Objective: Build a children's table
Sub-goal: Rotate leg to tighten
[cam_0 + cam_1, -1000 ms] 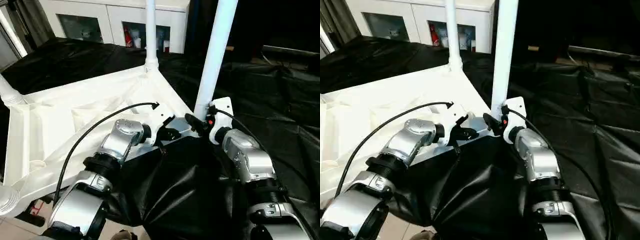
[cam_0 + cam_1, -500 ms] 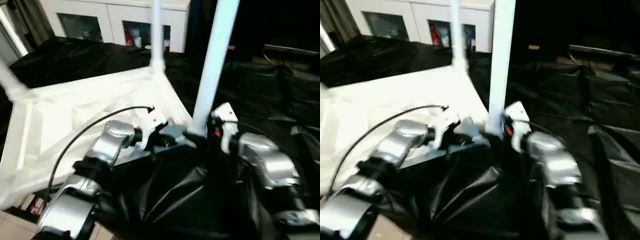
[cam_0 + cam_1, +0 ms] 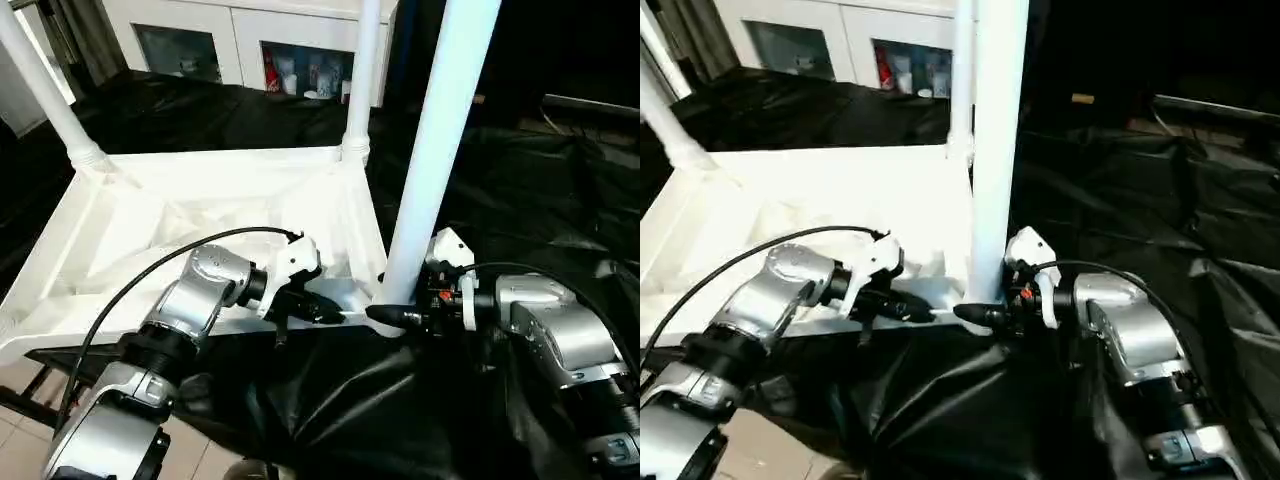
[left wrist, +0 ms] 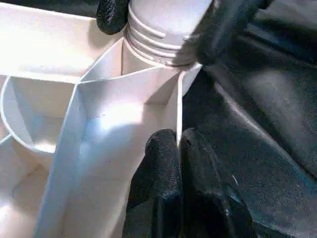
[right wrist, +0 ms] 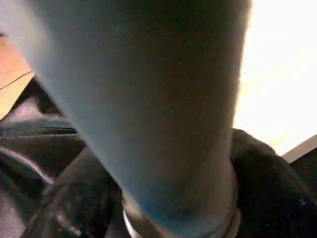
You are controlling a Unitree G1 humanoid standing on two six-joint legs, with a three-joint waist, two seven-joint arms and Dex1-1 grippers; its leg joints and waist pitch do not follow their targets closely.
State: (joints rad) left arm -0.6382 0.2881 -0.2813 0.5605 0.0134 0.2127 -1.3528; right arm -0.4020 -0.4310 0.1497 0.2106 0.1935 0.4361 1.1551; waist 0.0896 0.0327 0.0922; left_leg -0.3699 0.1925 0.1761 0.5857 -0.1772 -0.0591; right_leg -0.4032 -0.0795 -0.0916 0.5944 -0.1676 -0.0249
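The children's table top [image 3: 200,190] lies upside down with its ribbed underside up. Three white legs stand in corner sockets: the near one [image 3: 440,130], a far one [image 3: 362,70] and one at the left [image 3: 45,90]. My right gripper [image 3: 385,315] is closed around the near leg's base; its fingers [image 4: 223,25] press the threaded collar [image 4: 158,34] from both sides, as the right wrist view also shows on the leg [image 5: 148,99]. My left gripper [image 3: 335,318] is shut, pinching the thin rim wall [image 4: 177,109] beside that socket.
Black sheeting [image 3: 540,180] covers the surface around and under the table top and bunches up below my forearms. White cabinets with glass doors [image 3: 250,50] stand at the back. Tiled floor [image 3: 15,400] shows at the lower left.
The table top has turned and moved nearer. My right wrist has swung round the near leg's base, its fingers now pointing leftward. The left gripper keeps its pinch on the rim.
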